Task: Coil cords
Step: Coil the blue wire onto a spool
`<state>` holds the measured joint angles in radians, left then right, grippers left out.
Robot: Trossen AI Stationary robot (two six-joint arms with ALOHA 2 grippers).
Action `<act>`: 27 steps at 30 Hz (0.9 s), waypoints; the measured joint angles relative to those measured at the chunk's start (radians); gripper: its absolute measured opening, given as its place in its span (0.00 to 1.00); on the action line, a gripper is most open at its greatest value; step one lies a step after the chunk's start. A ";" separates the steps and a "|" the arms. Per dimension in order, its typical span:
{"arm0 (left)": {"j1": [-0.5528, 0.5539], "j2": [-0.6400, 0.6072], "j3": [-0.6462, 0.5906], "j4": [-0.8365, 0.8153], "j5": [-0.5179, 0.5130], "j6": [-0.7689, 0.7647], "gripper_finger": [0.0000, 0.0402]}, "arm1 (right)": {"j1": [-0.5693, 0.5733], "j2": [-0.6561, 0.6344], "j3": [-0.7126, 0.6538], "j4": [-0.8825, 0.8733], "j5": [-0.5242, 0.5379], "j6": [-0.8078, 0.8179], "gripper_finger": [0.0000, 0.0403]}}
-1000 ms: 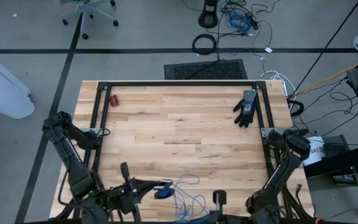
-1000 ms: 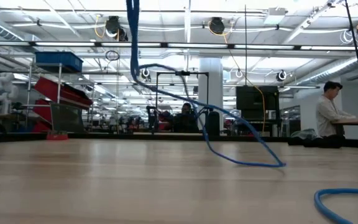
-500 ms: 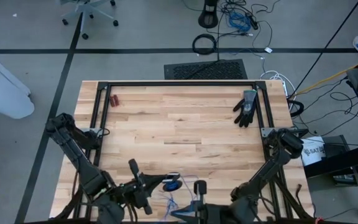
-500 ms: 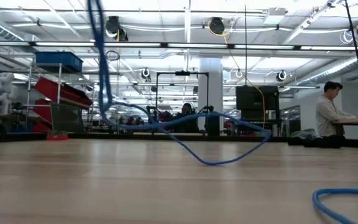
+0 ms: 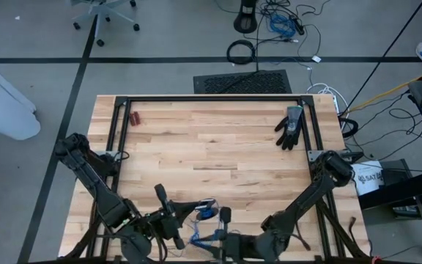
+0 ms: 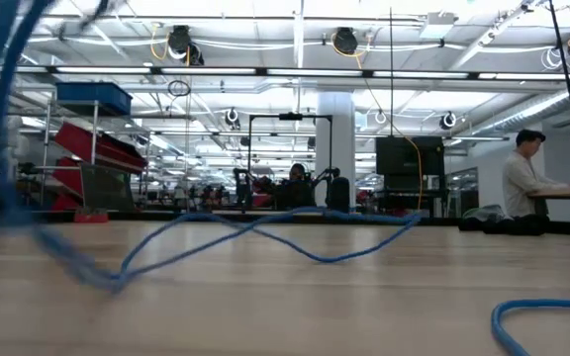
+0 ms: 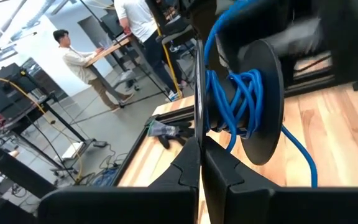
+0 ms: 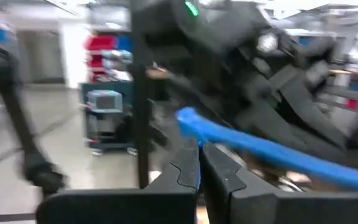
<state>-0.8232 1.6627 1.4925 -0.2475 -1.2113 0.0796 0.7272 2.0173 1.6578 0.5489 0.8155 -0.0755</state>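
**Coiling under way at the near table edge: left claw pinched shut on the spool's rim, right claw on the cord**

I am running both arms close together at the near edge of the table (image 5: 218,147). The left gripper (image 5: 205,213) is sitting just left of the right gripper (image 5: 224,217), and the blue cord (image 5: 200,236) is lying bunched directly between and below them.

Left claw: its fingers (image 7: 191,168) are pressed together on the spool's rim. Just ahead of them, in the left wrist view, the cord (image 7: 238,102) is showing as several turns wrapped around a dark round body, with one strand trailing down to the wood. That round body is the spool.

Right claw: its fingers (image 8: 194,168) are likewise pinched shut, with a stretch of cord (image 8: 260,152) running out just beyond the tips. I judge it is gripping that strand, though the exact contact is blurred.

In the low view, loose cord (image 6: 295,232) is arching over the tabletop, so slack is remaining. The black glove (image 5: 291,126) is lying well away from both claws, at the far right.

Judgement: I am in the winding step, partway through. The next move is calling for another turn laid beside the existing ones, with tension held so they are not slipping off.
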 joint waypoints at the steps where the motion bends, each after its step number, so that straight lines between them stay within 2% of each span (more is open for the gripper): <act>1: 0.000 0.000 0.000 0.012 0.000 0.004 0.02 | -0.004 0.009 0.000 -0.001 0.031 -0.001 0.00; 7: -0.001 0.000 0.000 0.045 0.000 0.004 0.02 | -0.014 0.039 0.000 0.006 0.224 -0.041 0.00; 16: 0.002 0.000 0.000 -0.007 0.006 0.004 0.02 | 0.006 0.040 0.000 0.102 0.235 -0.118 0.00; 19: 0.002 0.000 0.000 -0.043 0.006 0.004 0.02 | 0.028 0.040 0.003 0.135 0.269 -0.138 0.00; 24: 0.002 0.000 0.000 -0.061 0.007 0.004 0.02 | 0.047 0.039 0.069 0.084 0.285 -0.135 0.00; 27: 0.003 0.000 0.000 -0.081 0.020 0.004 0.02 | 0.051 0.039 0.120 -0.018 0.261 -0.100 0.00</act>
<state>-0.8206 1.6627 1.4925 -0.3281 -1.1915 0.0841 0.7781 2.0567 1.7773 0.5309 1.0768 -0.1753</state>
